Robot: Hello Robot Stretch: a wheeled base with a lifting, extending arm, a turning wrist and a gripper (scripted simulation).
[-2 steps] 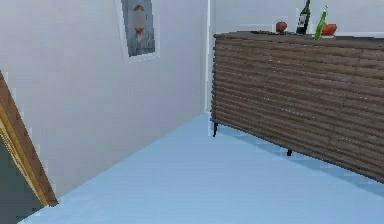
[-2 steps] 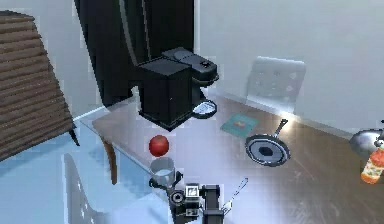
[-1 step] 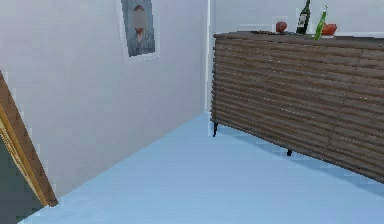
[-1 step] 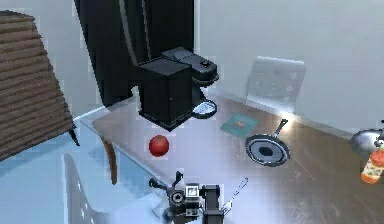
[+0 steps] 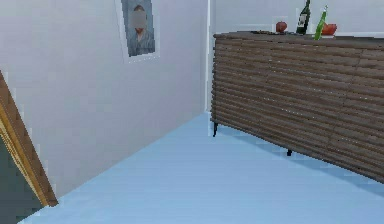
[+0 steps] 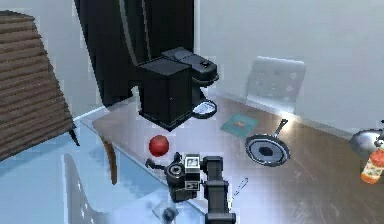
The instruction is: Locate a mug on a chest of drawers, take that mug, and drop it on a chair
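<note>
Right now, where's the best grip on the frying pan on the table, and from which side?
Take the pan by its thin handle, probably from above. The pan lies flat on the table, so its low round rim offers little to hold. The handle sticks out from the far rim, clear of other things.

Home kitchen: coffee machine (image 6: 170, 88), frying pan (image 6: 267, 150), table (image 6: 322, 158).

The coffee machine (image 6: 170, 88) stands on the table (image 6: 320, 140); before it lies 1 apple (image 6: 158, 145), right of it 1 pan (image 6: 268, 150), behind that 1 chair (image 6: 275, 80).
</note>
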